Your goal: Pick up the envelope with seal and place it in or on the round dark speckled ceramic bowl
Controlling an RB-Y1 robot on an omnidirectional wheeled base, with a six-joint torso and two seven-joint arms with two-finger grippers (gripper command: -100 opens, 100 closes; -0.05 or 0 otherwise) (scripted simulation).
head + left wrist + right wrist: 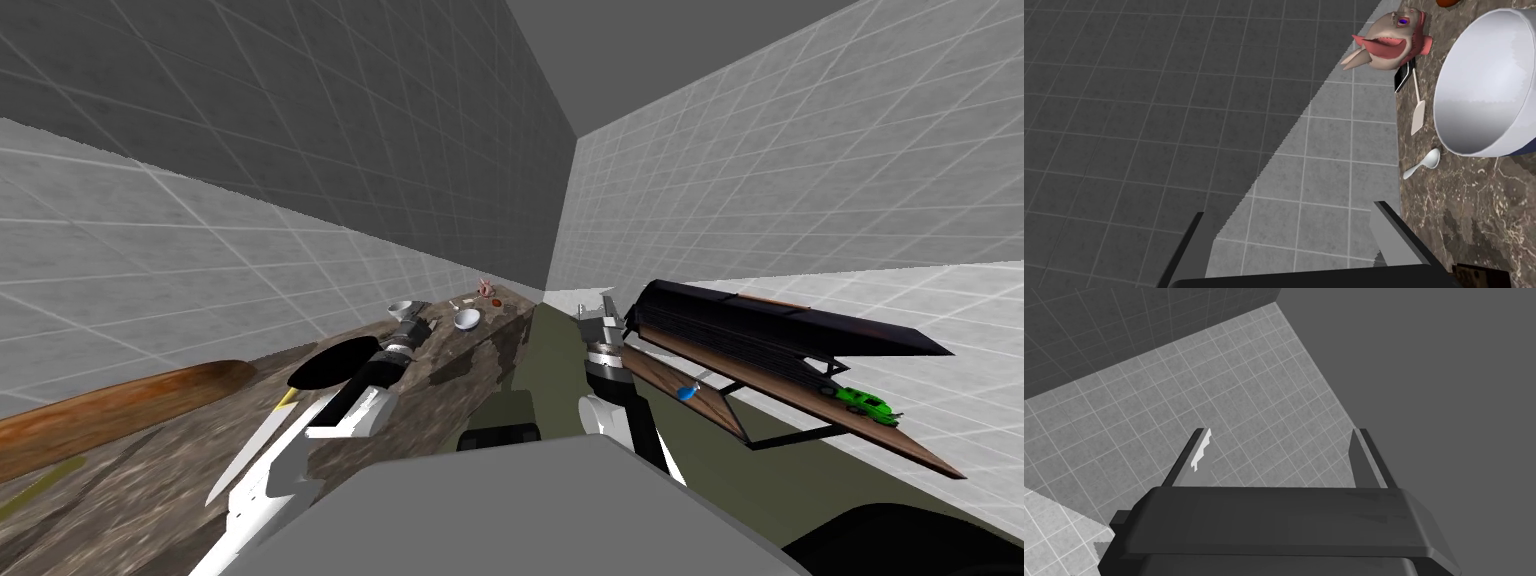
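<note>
**A:** What's the biggest thing in front of you?

**B:** The bench, a brown marbled slab running along the left wall from near to far. Across the floor on the right is a dark shelf unit with wooden boards. A green toy car sits on a board above its lowest one.

**A:** And the bowl?

**B:** The bowl stands at the far end of the bench. It is round and white inside, with a dark outer wall showing at one edge. Whether that wall is speckled I can't tell.

**A:** The arms?

**B:** The left tool hangs at the bench's left edge, on the near side of the bowl, with its fingers apart and nothing between them. The right tool is raised over the floor between the bench and the shelf unit, also spread and empty.

**A:** Smaller things?

**B:** A pink fish toy is beyond the bowl at the left edge. Left of the bowl lie a white spatula, a white spoon and a dark flat slab that touches the fish.

**A:** The envelope?

**B:** I can't pick it out for certain. A small red thing lies just beyond the bowl, too small to name.
</note>
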